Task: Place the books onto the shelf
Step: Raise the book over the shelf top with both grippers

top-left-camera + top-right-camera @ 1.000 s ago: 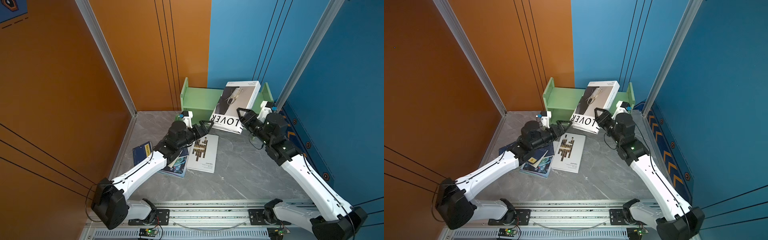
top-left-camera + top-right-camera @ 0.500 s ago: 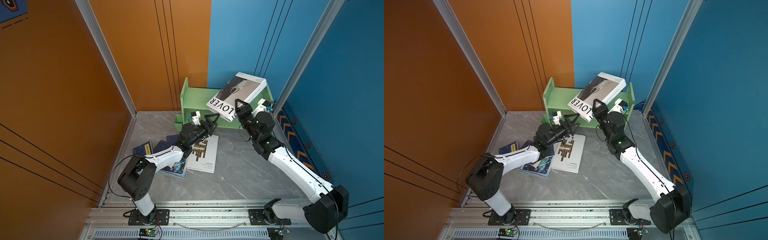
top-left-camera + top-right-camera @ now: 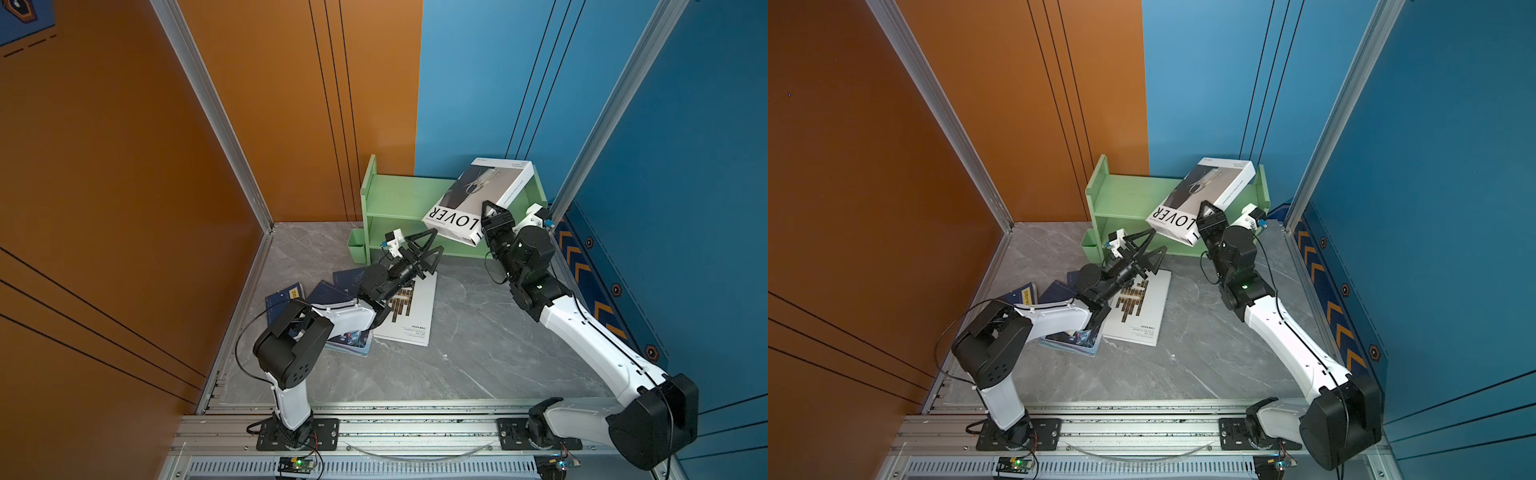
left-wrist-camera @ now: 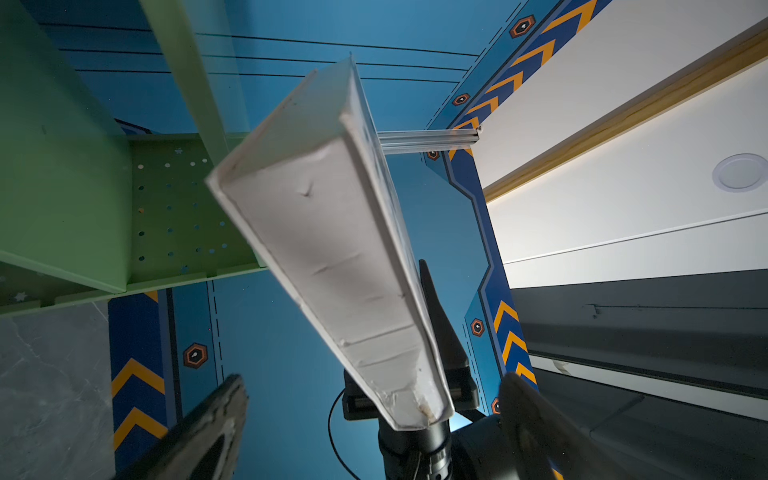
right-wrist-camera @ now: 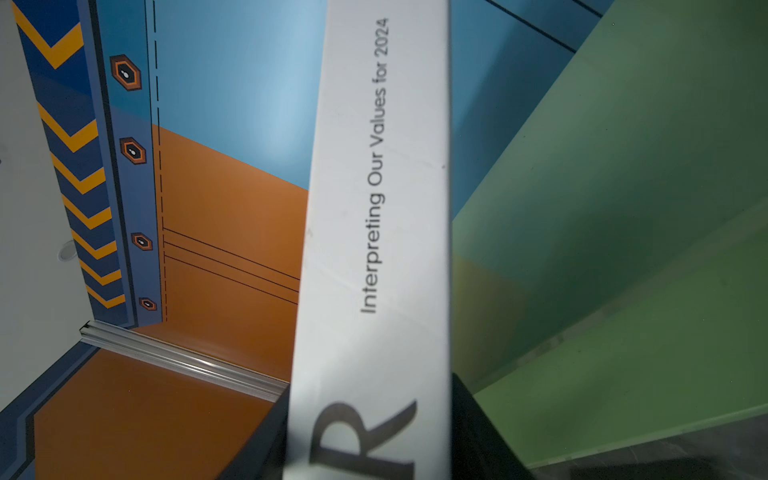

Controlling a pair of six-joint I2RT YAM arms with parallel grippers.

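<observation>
While the right gripper [image 3: 488, 216] pinches the near right corner of the large thick white book lettered LOVER [image 3: 478, 195], both top views show that book raised and tilted across the right half of the small light-green wooden two-tier shelf [image 3: 395, 199], at the far side of the grey marbled tabletop [image 3: 478, 332]. One finger lies on the cover; its partner is hidden beneath. The left gripper [image 3: 436, 243] hangs wide open and empty, near the book's near left corner but apart from it, above a second white book [image 3: 411, 316] lying flat. Thin navy books with yellow labels [image 3: 286, 293] and a teal magazine [image 3: 351, 343] lie further left.

In the left wrist view the book's white page edge [image 4: 332, 249] shows past that gripper's spread fingers [image 4: 208, 428], touching neither.

In the right wrist view the spine [image 5: 378, 208] fills the gap between the two black fingers [image 5: 478, 424], which press both covers, with the shelf close behind.

The book looks stiff, heavy and smooth-covered. Held at one corner it probably wants to droop and twist, so a grip nearer mid-spine, or support under the free corner, would likely steady it.
</observation>
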